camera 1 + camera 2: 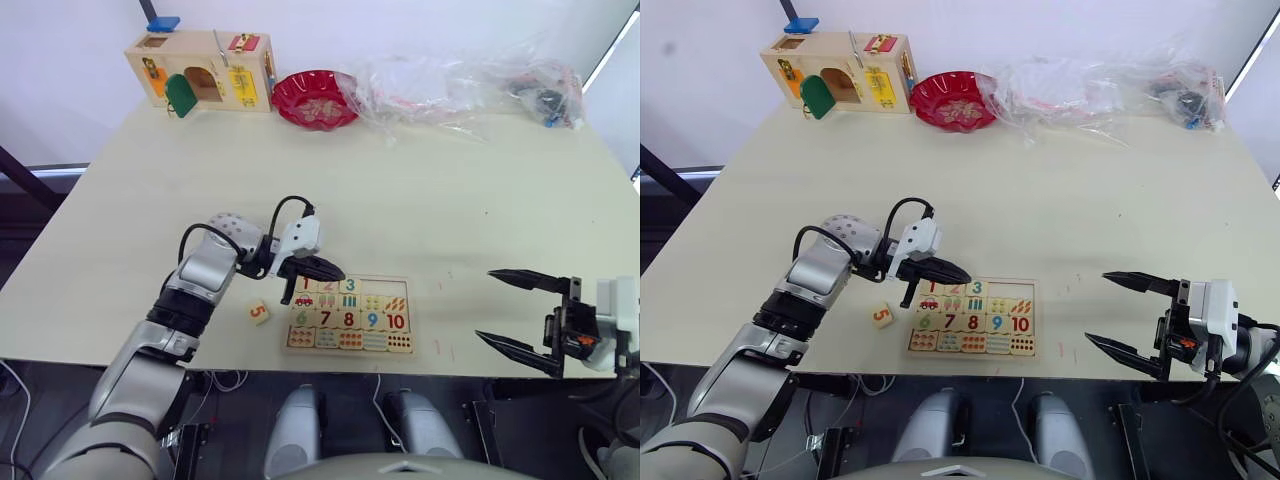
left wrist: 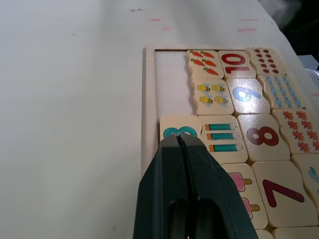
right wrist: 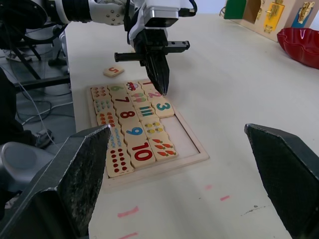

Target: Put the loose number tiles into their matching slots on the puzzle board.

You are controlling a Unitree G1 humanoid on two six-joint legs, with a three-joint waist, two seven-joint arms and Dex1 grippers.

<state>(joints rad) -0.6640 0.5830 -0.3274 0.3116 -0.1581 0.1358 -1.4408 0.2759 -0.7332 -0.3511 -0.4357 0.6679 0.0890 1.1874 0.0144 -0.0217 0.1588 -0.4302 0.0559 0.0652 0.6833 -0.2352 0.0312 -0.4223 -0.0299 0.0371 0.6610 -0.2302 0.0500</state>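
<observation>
The puzzle board [image 1: 411, 318] lies near the table's front edge. Tiles 1, 2 and 3 [image 3: 163, 106] sit in its top row, and the two matching slots [image 2: 172, 84] at the row's right end are bare. One loose number tile, a red 5 [image 1: 259, 312], lies on the table just left of the board. My left gripper [image 1: 337, 274] is shut with nothing in it, its tip just over the top row by the 2 and the 3. My right gripper [image 1: 485, 305] hangs open to the right of the board, apart from it.
A wooden latch box [image 1: 200, 68] with coloured doors, a red bowl [image 1: 316, 98] and crumpled clear plastic bags [image 1: 450, 85] stand along the far edge. The table's front edge runs just below the board.
</observation>
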